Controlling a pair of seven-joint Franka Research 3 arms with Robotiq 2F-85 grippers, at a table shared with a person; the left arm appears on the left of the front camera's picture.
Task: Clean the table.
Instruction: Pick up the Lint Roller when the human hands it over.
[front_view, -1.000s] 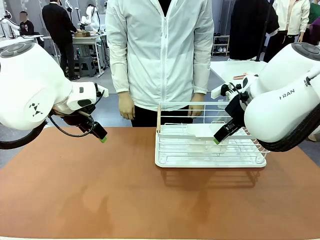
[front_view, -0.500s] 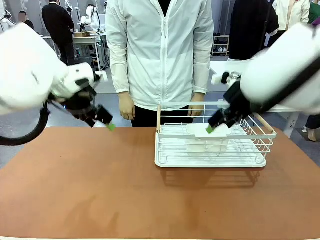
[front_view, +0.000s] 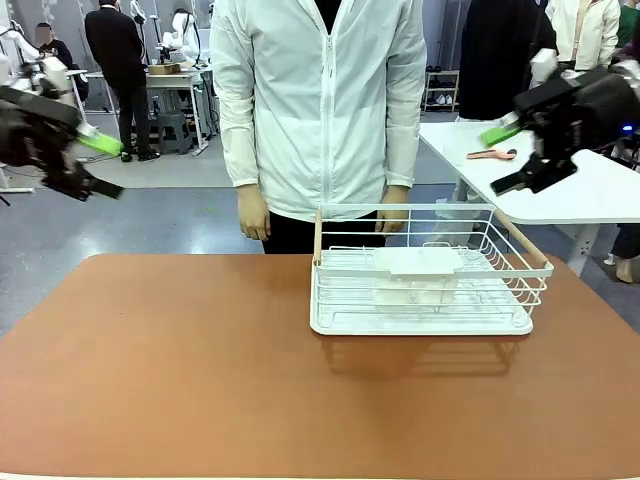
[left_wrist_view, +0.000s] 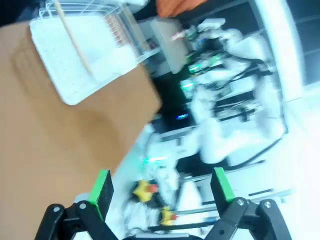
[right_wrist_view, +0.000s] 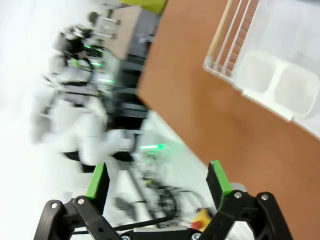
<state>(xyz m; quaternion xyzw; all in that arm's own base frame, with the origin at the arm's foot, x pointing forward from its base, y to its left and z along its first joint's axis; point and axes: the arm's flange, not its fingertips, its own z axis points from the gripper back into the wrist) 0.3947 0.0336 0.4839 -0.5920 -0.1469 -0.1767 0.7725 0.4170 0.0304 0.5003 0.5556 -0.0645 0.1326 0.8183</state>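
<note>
The reddish-brown table (front_view: 200, 370) stretches across the front view with a bare matte top. My left gripper (front_view: 108, 165) is raised high at the far left, off the table's edge, open with nothing in it. My right gripper (front_view: 507, 158) hangs high at the right, above and behind the rack, also open and empty. The left wrist view shows its green-padded gripper (left_wrist_view: 161, 185) spread wide, with the table (left_wrist_view: 40, 140) tilted beyond. In the right wrist view the gripper (right_wrist_view: 157, 180) is spread too, and the table (right_wrist_view: 210, 115) runs diagonally.
A white wire rack (front_view: 425, 290) with a white insert stands on the table's right half, also seen as the rack (left_wrist_view: 80, 55) and the rack (right_wrist_view: 280, 70). A person (front_view: 320, 110) stands at the far edge, hands down. A smaller white table (front_view: 590, 190) is behind on the right.
Both arms have swung up and outward, away from the table and rack. The left gripper rose to the far left, the right gripper lifted off the rack to the upper right.
</note>
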